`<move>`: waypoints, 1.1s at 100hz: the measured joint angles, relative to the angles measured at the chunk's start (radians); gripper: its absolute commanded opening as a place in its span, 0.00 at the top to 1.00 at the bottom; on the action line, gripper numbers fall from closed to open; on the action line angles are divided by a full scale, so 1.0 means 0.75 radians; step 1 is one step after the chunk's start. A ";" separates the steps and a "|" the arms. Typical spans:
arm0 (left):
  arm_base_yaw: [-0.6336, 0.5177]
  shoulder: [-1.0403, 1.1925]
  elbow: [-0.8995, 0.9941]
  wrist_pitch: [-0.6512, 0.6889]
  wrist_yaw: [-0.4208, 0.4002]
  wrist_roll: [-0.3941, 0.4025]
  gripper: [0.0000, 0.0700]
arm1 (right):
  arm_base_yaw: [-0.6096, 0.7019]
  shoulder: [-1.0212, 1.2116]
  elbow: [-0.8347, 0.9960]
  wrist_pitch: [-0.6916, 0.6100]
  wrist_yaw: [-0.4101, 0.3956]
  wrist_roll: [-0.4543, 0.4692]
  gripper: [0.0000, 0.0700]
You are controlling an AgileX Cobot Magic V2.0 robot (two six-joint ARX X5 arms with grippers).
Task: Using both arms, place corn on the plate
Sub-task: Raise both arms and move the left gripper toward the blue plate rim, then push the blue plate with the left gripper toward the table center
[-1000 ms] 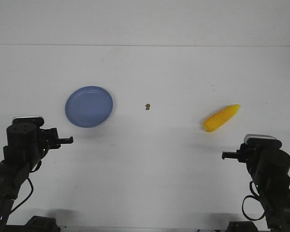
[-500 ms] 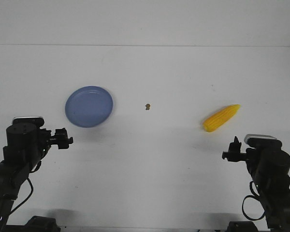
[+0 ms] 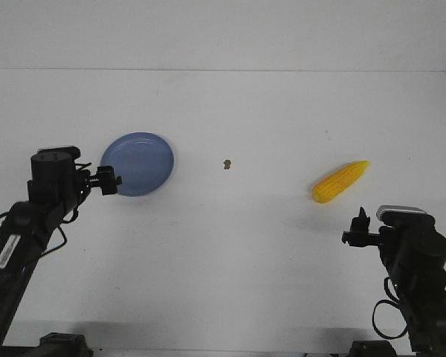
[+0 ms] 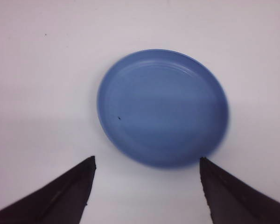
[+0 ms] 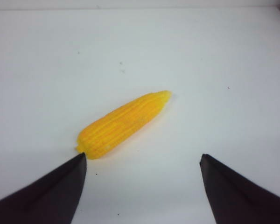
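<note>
The yellow corn (image 3: 340, 181) lies on the white table at the right, its pointed end to the far right. It also shows in the right wrist view (image 5: 122, 124). The blue plate (image 3: 141, 163) lies flat at the left and is empty; it also shows in the left wrist view (image 4: 162, 107). My left gripper (image 3: 110, 180) is open and empty, at the plate's near-left rim; its fingertips (image 4: 88, 163) are wide apart. My right gripper (image 3: 359, 227) is open and empty, near and a little right of the corn, not touching it.
A tiny brown speck (image 3: 227, 163) sits on the table between plate and corn. The table's far edge (image 3: 223, 71) meets a white wall.
My left arm has moved forward to the plate's rim. Both grippers have opened since a second ago. The right arm has barely moved. Corn and plate have not moved.
</note>
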 measured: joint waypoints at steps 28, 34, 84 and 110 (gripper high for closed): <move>0.115 0.509 0.282 0.002 0.000 -0.005 0.34 | 0.000 0.000 0.000 0.000 0.000 0.000 0.26; 0.127 0.591 0.319 -0.004 0.006 -0.005 0.34 | 0.000 0.000 0.000 0.000 0.000 0.000 0.26; 0.145 0.853 0.361 -0.024 0.053 -0.004 0.59 | 0.000 0.000 0.000 -0.001 0.000 0.000 0.26; 0.153 0.851 0.371 -0.007 0.117 -0.019 0.99 | 0.000 0.000 0.000 -0.001 0.000 0.000 0.26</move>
